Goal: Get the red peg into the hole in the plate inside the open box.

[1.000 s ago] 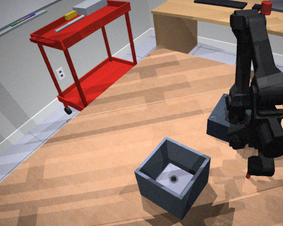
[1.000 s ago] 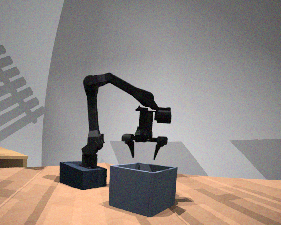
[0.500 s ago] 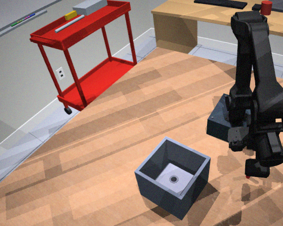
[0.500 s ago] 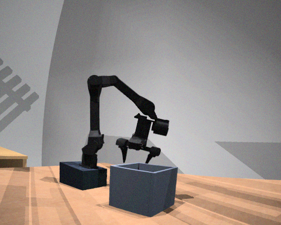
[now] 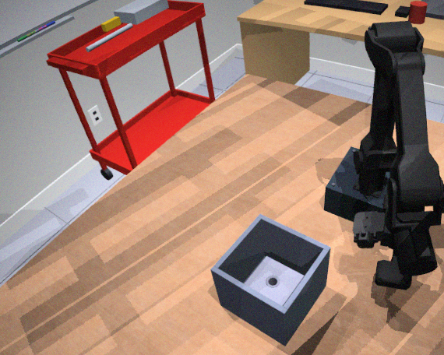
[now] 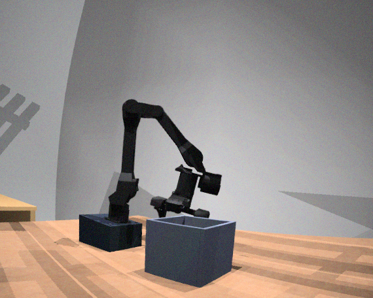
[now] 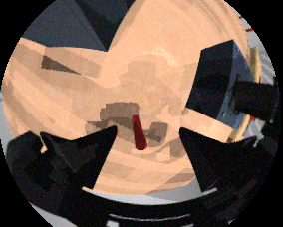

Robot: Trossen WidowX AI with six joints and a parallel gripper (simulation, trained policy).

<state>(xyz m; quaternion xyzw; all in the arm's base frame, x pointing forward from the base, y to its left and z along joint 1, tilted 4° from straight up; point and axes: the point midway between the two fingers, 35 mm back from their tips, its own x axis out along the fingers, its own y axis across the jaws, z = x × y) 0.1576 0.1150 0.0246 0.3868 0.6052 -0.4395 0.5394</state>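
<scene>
The red peg [image 7: 140, 133] shows in the wrist view between the two open fingertips, with gaps on both sides. Whether it stands or lies is hard to tell, and it is hidden in the top and exterior views. My gripper [image 7: 148, 129] is open and empty, low over the table beside the box. Its fingertips are hidden in the top and exterior views. The open box [image 5: 249, 304] [image 6: 173, 251] [image 7: 65, 25] is blue-grey and stands upright on the table. The white plate [image 5: 286, 289] at its bottom has a dark round hole [image 5: 273, 281], with nothing in it.
The arm's dark base block [image 5: 339, 202] [image 6: 96, 232] [image 7: 214, 75] stands behind the box. The box walls rise beside the gripper. A red cart [image 5: 156, 128] and a wooden desk [image 5: 273, 50] with a red cup [image 5: 417, 13] are in the background.
</scene>
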